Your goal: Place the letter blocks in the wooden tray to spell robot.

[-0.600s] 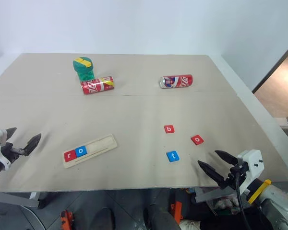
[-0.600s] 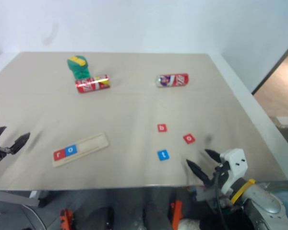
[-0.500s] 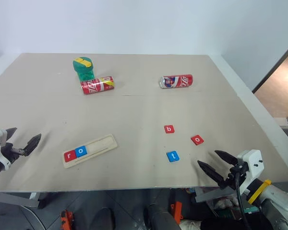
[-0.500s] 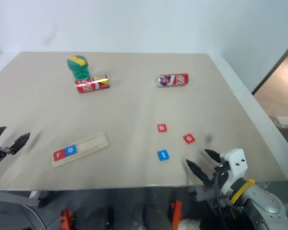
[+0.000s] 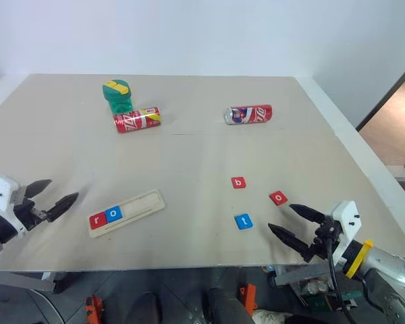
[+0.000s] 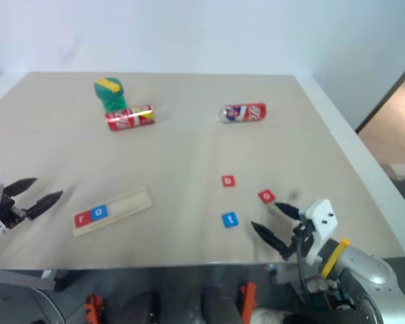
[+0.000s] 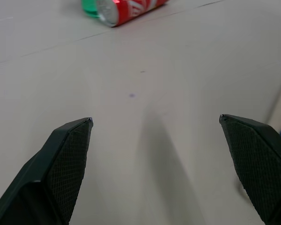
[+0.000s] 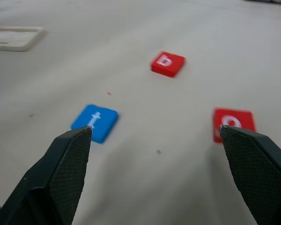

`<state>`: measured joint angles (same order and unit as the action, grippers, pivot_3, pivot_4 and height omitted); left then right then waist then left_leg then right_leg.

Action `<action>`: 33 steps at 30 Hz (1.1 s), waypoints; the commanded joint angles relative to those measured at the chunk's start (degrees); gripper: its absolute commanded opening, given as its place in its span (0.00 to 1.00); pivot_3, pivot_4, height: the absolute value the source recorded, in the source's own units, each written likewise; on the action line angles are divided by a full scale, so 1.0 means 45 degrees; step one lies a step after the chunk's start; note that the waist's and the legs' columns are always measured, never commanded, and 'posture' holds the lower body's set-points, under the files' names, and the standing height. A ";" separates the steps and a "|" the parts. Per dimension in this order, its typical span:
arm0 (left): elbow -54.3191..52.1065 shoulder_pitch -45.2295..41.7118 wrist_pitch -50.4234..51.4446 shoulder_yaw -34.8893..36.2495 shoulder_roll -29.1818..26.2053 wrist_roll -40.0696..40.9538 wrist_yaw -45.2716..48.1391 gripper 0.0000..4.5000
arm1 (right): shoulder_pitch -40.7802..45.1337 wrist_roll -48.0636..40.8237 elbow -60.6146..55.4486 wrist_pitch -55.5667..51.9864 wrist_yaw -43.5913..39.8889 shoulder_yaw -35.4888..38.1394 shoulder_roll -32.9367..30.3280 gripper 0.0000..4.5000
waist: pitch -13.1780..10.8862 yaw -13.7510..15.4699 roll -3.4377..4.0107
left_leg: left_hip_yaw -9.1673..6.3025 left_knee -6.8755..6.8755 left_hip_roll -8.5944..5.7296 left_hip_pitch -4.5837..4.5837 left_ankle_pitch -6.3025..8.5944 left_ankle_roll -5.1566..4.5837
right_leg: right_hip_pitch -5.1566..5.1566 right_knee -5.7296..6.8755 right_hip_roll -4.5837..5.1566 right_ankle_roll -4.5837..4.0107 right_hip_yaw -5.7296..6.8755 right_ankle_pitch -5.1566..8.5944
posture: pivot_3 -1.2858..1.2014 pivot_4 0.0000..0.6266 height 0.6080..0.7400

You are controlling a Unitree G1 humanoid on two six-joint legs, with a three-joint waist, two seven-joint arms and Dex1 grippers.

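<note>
Beige tabletop (image 5: 202,155) carries the pale wooden tray (image 5: 127,212) with red r (image 5: 96,219) and blue o (image 5: 113,214) seated at its left end, and both empty grippers, left (image 5: 48,195) and right (image 5: 289,221), stand wide open, the right nearest the loose red b tile (image 5: 238,182), red o tile (image 5: 278,198) and blue t tile (image 5: 242,221).

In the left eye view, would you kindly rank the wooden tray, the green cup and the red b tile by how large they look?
1. wooden tray, the longest.
2. green cup; it stands farther off, so it may really be bigger than it looks.
3. red b tile, clearly smallest.
</note>
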<state>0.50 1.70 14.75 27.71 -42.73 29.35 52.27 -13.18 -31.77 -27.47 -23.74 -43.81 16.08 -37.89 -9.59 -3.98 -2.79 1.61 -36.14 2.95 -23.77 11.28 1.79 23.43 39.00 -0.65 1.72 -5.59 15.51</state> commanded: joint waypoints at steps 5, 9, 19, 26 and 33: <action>-0.2674 -0.1511 0.2064 -0.2716 -0.0906 0.0729 0.1441 1.00 | 0.3295 -0.0672 -0.0644 -0.0829 -0.1066 -0.2492 -0.0106 1.00 | -0.0004 -0.0031 0.0008 | 0.0007 -0.0024 -0.0007 0.0006 -0.0007 -0.0011 | -0.0007 0.0002 -0.0007 0.0004 -0.0013 -0.0019 | 0.52 0.24 1.00; -0.2185 -0.2571 0.2367 -0.4461 -0.1218 -0.0097 0.2101 1.00 | 0.5835 0.0114 0.0725 -0.0534 -0.2299 -0.4564 0.0220 1.00 | -0.0011 -0.0057 0.0011 | 0.0002 -0.0023 -0.0031 0.0002 -0.0007 -0.0010 | -0.0002 0.0002 -0.0033 0.0048 -0.0007 -0.0045 | 0.52 0.24 1.00; -0.1393 -0.2678 0.1419 -0.5589 -0.1502 -0.1799 0.2381 1.00 | 0.8580 0.1264 0.3232 0.0418 -0.3144 -0.5864 0.1394 1.00 | -0.0017 0.0042 0.0022 | -0.0050 -0.0012 -0.0026 -0.0125 0.0005 -0.0016 | 0.0095 0.0019 -0.0046 0.0022 0.0041 -0.0033 | 0.52 0.24 1.00; -0.0943 -0.2194 0.1601 -0.5669 -0.1349 -0.2248 0.2104 1.00 | 0.8124 0.1379 0.3002 0.0580 -0.3157 -0.5847 0.1476 1.00 | -0.0017 0.0174 0.0024 | -0.0047 -0.0036 -0.0042 -0.0145 0.0005 -0.0017 | 0.0104 0.0026 -0.0023 0.0028 0.0043 -0.0041 | 0.52 0.24 1.00; -0.0496 -0.2240 0.1549 -0.6361 -0.1363 -0.2567 0.2530 0.71 | 0.8061 0.1313 0.2877 0.0648 -0.2925 -0.5666 0.1666 1.00 | -0.0009 0.0171 0.0038 | -0.0019 -0.0046 -0.0016 -0.0077 0.0003 -0.0018 | 0.0068 0.0036 -0.0036 0.0029 0.0054 -0.0052 | 0.52 0.24 1.00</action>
<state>-3.55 -9.14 21.08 1.76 -48.67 19.04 61.91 22.69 -25.48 -12.23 -21.85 -57.12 -11.05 -30.56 -9.63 -3.21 -2.62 1.51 -36.35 2.88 -24.06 11.30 1.71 23.67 39.16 -0.82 1.85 -5.32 15.28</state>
